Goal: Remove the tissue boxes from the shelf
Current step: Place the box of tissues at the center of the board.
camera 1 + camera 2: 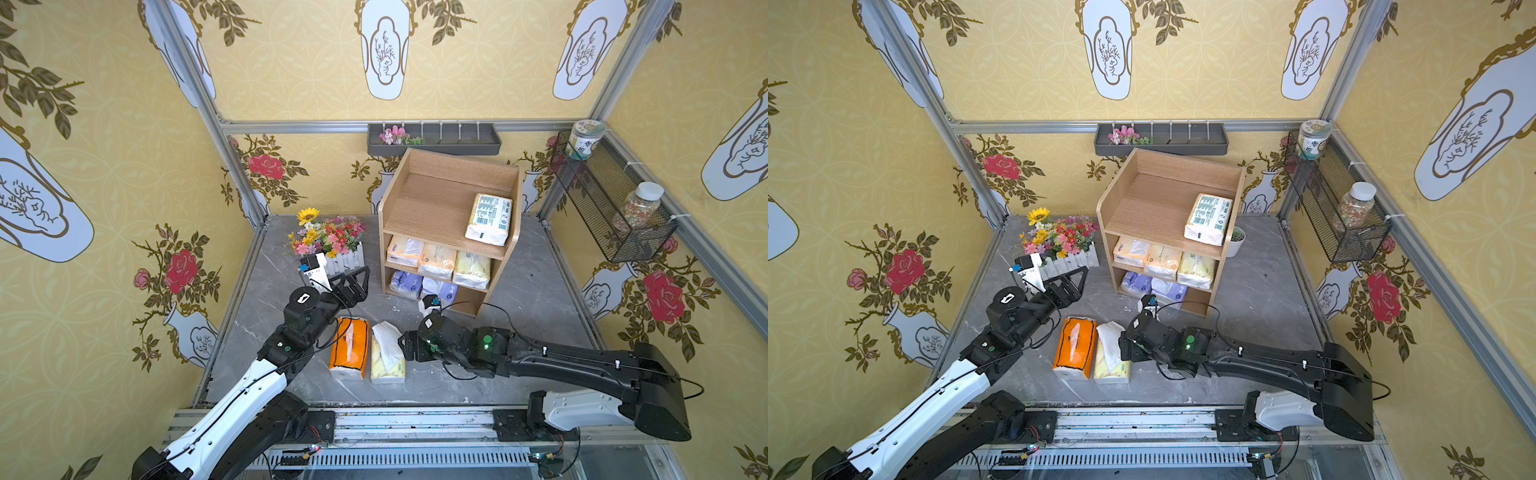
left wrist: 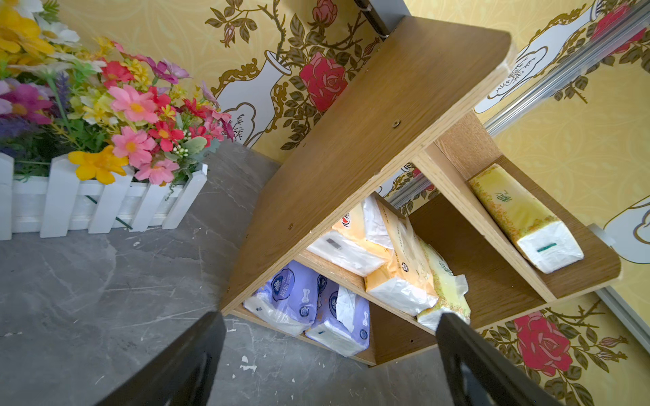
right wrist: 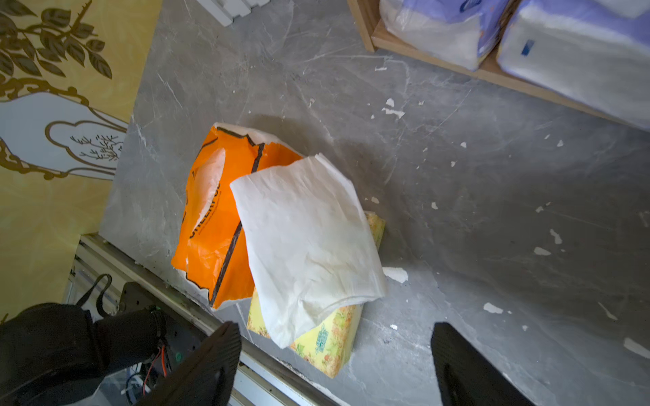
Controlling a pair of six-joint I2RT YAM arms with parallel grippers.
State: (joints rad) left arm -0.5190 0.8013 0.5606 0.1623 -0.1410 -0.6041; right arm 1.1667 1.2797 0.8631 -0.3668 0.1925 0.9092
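The light-wood shelf (image 1: 415, 208) stands at the back of the grey table. A white, green-labelled tissue pack (image 1: 489, 219) lies on its top tier. Three cream packs (image 1: 436, 261) fill the middle tier and two lavender packs (image 2: 309, 309) the bottom one. An orange pack (image 1: 350, 348) and a yellow pack (image 1: 387, 365) with a loose tissue lie side by side on the table in front. My left gripper (image 2: 330, 318) is open and empty, facing the shelf's lower left corner. My right gripper (image 3: 334, 328) hangs open and empty just right of the yellow pack (image 3: 330, 337).
A white-fenced flower box (image 1: 332, 249) stands left of the shelf, close to my left gripper. A dark grey wall tray (image 1: 434, 143) hangs behind the shelf. A black mesh basket (image 1: 611, 208) with jars is on the right wall. A small potted plant (image 1: 1236, 240) sits behind the shelf.
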